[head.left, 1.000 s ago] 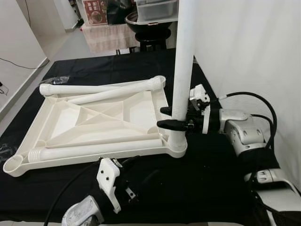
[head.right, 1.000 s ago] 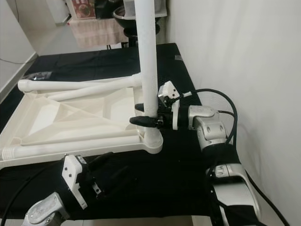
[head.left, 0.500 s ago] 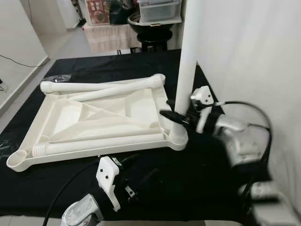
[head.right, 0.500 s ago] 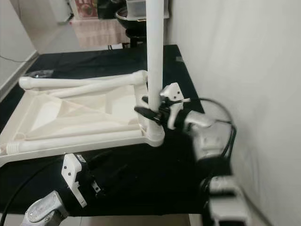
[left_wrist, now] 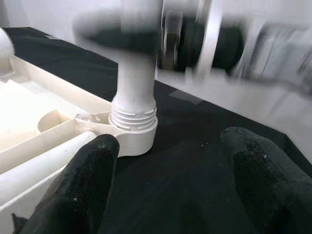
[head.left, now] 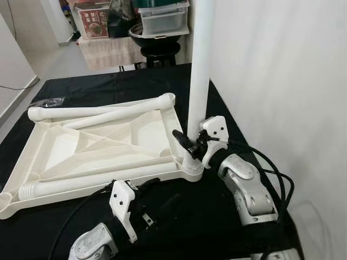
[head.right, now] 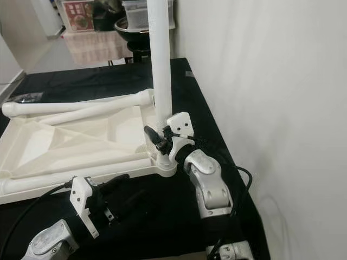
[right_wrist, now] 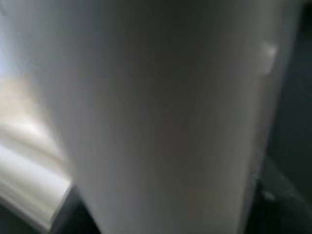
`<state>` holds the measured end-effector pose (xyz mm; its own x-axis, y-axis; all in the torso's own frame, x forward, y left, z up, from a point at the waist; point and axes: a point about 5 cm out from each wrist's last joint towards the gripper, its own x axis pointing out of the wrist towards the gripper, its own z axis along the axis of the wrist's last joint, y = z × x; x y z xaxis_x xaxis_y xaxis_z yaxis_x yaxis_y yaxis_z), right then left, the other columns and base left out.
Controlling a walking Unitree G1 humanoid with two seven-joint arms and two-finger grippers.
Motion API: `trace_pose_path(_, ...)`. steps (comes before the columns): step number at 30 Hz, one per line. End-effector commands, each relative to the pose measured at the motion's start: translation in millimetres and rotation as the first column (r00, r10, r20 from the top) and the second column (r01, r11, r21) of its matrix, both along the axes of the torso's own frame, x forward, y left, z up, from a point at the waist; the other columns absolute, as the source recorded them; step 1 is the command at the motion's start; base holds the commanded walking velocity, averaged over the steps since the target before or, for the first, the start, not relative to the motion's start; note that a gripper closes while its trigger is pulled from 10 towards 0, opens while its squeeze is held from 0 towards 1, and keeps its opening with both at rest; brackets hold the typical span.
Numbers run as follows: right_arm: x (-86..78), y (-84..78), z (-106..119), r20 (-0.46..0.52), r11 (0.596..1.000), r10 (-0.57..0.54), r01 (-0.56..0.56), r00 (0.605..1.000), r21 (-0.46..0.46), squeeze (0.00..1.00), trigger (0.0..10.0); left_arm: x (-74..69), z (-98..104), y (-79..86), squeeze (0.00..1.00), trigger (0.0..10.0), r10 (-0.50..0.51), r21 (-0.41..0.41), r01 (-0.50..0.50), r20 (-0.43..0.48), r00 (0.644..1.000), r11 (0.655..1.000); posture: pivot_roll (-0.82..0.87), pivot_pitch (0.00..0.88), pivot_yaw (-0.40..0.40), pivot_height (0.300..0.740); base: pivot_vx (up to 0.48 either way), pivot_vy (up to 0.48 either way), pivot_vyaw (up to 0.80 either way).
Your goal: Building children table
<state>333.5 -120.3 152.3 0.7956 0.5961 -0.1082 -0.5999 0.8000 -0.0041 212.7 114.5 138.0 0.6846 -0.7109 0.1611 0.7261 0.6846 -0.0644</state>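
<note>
Here the right claw [head.left: 187, 142] is clamped on the upright table leg [head.left: 198, 81], low on the shaft and just above the corner socket [head.left: 191, 169] that the leg stands in. One black finger shows on the near side of the leg; the other is hidden behind it. In the right wrist view the pale shaft [right_wrist: 161, 117] is a close blur.

Away from that claw, toward the robot's left, the upturned white tabletop [head.left: 103, 143] lies flat on the black counter [head.left: 217, 216], its ribbed underside facing up. Three loose legs rest on it: two [head.left: 103, 111] lie close together along the far edge, beyond the claw, and one [head.left: 103, 179] lies along the near edge, its threaded end at the near left corner.

The left claw [head.left: 154, 197] hovers low over the black counter, nearer the robot than the tabletop's near edge, with its two fingers [left_wrist: 92, 180] spread apart and holding nothing. From the left wrist view the socket and the leg's threaded collar [left_wrist: 133, 117] sit ahead of it, between the spread fingers.
</note>
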Motion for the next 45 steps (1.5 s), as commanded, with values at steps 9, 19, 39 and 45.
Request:
trace_pose_path(9,6.7,-10.0,46,0.1,0.937,0.348,-0.345,0.932,-0.051,0.0,10.0,-0.8,-5,-0.8,0.0,10.0,-0.001,0.0,0.001,-0.017,1.0,1.0,-0.04,0.149,0.046,0.74,0.0,0.0,0.0)
trace_pose_path(19,18.6,-16.0,63,0.074,0.832,0.555,-0.553,0.828,-0.049,0.0,0.0,-4.1,-7,-2.3,0.0,10.0,0.0,0.001,0.0,-0.019,1.0,1.0,-0.02,0.136,0.038,0.74,0.0,0.0,0.0)
trace_pose_path(39,-19.5,-2.5,-24,-0.074,0.983,-0.175,0.171,0.982,-0.065,0.0,0.0,-7.2,-6,-0.8,0.0,10.0,-0.005,-0.002,0.005,-0.018,1.0,1.0,-0.05,0.171,0.041,0.74,0.0,0.0,0.0)
trace_pose_path(45,-21.9,9.0,-25,-0.079,0.995,-0.099,0.096,0.992,-0.04,0.0,0.0,-3.3,-6,-1.6,0.0,10.0,-0.02,0.002,0.02,-0.017,1.0,1.0,-0.05,0.159,0.044,0.74,0.0,0.0,0.0)
